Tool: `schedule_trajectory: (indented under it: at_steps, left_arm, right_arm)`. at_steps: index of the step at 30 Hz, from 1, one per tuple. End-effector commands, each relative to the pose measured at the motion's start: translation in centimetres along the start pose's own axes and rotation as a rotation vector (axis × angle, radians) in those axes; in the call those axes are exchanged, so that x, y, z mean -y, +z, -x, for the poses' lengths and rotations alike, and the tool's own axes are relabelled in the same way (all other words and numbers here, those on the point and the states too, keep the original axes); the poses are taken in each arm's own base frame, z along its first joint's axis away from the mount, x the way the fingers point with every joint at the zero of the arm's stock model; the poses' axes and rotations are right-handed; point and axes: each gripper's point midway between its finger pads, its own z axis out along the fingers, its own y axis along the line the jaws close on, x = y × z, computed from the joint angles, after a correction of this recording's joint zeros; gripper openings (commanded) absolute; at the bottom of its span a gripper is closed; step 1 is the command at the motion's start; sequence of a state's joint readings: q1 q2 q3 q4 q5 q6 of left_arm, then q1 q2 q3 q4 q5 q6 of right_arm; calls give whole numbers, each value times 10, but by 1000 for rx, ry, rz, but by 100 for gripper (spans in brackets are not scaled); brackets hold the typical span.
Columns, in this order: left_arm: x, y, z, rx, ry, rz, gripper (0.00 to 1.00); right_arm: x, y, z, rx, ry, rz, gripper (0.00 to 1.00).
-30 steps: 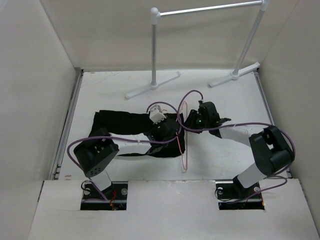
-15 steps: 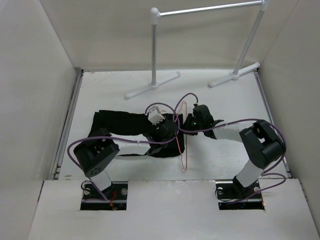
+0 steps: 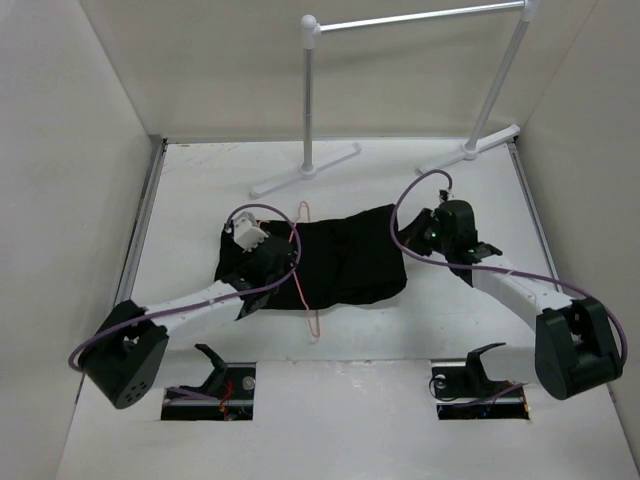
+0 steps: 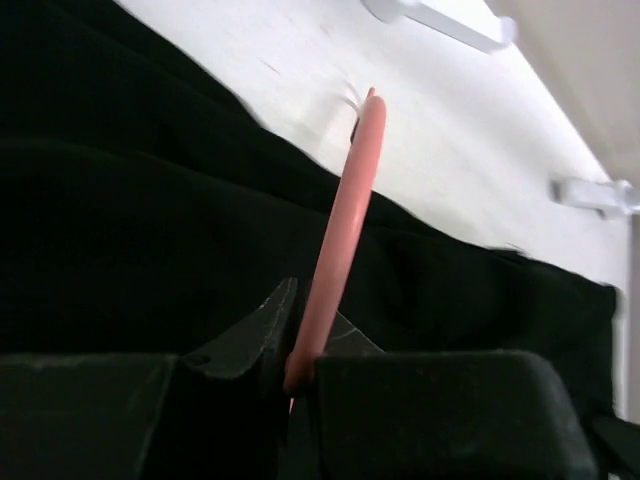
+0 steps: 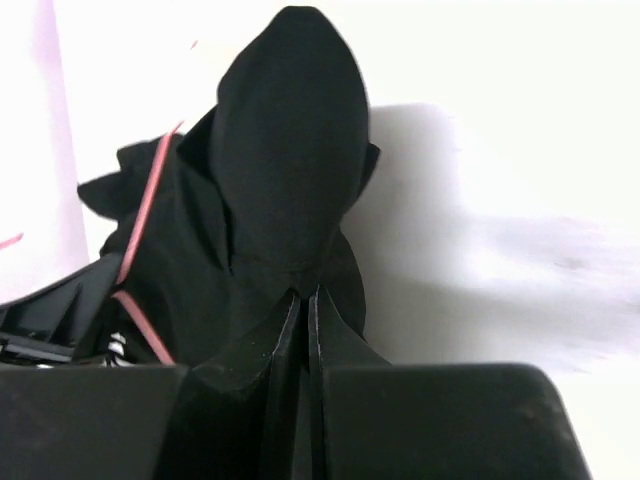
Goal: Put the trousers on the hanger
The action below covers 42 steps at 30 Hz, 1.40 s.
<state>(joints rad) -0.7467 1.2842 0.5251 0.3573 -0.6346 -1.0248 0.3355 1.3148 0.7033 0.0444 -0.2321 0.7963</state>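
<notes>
pinching the pink-red wire hanger [image 4: 345,230], the left claw [image 4: 303,350] sits at the left edge of the black trousers [image 3: 350,262], bunched on the counter [image 3: 200,190]; the right claw [image 5: 303,300] is clamped narrow on their right-hand fold.

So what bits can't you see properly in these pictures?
- Left wrist view: the fingers hide the lower end of the hanger.
- Top view: the left gripper covers where hanger meets trousers, so threaded or not, cannot tell.
- Right wrist view: bunched trousers hide most of the hanger.
- Top view: the rail runs off the top edge at its right corner.
</notes>
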Motion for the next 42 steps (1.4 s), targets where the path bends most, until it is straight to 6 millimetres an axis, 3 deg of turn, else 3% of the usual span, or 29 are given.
schedule_trajectory:
  at_steps: [1, 5, 8, 15, 19, 20, 22, 24, 27, 29, 32, 34, 36, 38, 42]
  left_arm:
    - [-31, -12, 16, -10, 136, 48, 0]
    - [-36, -23, 37, 0, 123, 41, 1]
    - [-13, -28, 40, -13, 107, -18, 1]
    - [56, -41, 14, -65, 129, -163, 1]
    - [72, -41, 0, -76, 152, -179, 1]
    - [73, -40, 0, -71, 155, -174, 1]
    - [72, -38, 4, -53, 163, -154, 1]
    - [72, -36, 9, -37, 167, -137, 1]
    - [78, -35, 13, -26, 179, -121, 1]
    - [85, -37, 16, -19, 184, -123, 1]
    - [98, -42, 18, -18, 185, -135, 1]
    - [105, -45, 17, -24, 187, -140, 1]
    - [113, -50, 16, -26, 191, -150, 1]
    - [121, -55, 17, -24, 199, -153, 1]
    - [134, -62, 23, -18, 199, -161, 1]
  right_arm:
    - [28, -14, -3, 12, 20, -56, 10]
    - [50, -13, -3, 19, 54, -127, 14]
    - [56, -4, -7, -4, 60, -146, 19]
    - [50, 13, -9, -29, 42, -145, 20]
    - [48, 15, -10, -36, 23, -152, 23]
    - [50, 14, -10, -34, 22, -162, 29]
    - [55, 7, -5, -6, 15, -202, 54]
    - [55, -7, 2, 35, -20, -240, 72]
    - [33, -30, 10, 80, -86, -226, 80]
    - [3, -47, 6, 97, -140, -151, 76]
    - [-59, -67, -34, 36, -227, 78, 54]
    - [-97, -79, -73, -58, -268, 239, 49]
    - [-128, -89, -105, -109, -295, 359, 54]
    - [-144, -88, -119, -96, -295, 407, 69]
    - [-159, -70, -128, -108, -274, 444, 70]
